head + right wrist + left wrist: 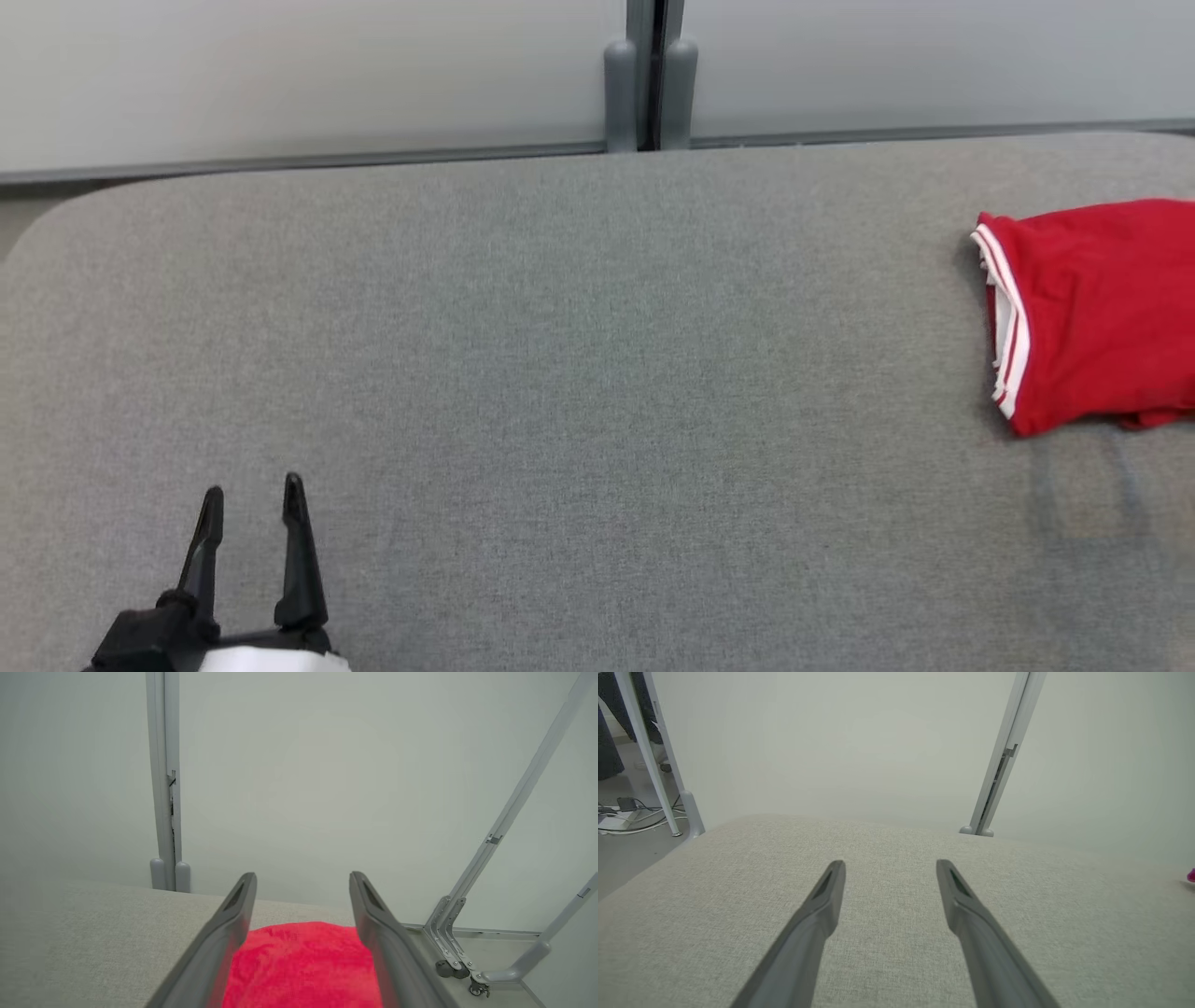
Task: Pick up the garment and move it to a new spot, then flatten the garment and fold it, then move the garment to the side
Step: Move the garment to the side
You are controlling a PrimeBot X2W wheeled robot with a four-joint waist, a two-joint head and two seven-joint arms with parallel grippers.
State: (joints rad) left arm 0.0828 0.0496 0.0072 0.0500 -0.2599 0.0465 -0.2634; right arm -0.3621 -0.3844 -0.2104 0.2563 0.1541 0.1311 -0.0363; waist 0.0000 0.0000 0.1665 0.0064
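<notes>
In the head view a grey woven table (579, 355) runs from side to side, its far left corner rounded. Behind it stand pale partition panels joined by a grey post (651, 84). The garment (1102, 313) lies folded at the far right of the table, cut off by the picture's edge; it is red, with white stripe trim along its left side. The left pincer (252, 499) sits at the lower left, well apart from the garment, its two dark fingers spread over bare fabric. In the left wrist view the left pincer (889, 870) is spread with nothing between its fingers, and the table (887, 952) looks pale beige beneath it. A plain light panel rises beyond the table, with a slanted grey post (1004, 765) in it. At the left a frame leg (649, 756) stands on a grey floor by some loose cables (626, 816). A sliver of pinkish red (1191, 875) shows at the right edge. In the right wrist view the right pincer (302, 882) is spread, and the garment (303, 966) lies on the table (93, 942) between and below its fingers; whether they touch the cloth I cannot tell. The garment reaches close to the table's right edge. Beyond it are the light panel, an upright post (164, 788) and a slanted metal frame with a caster (476, 989).
</notes>
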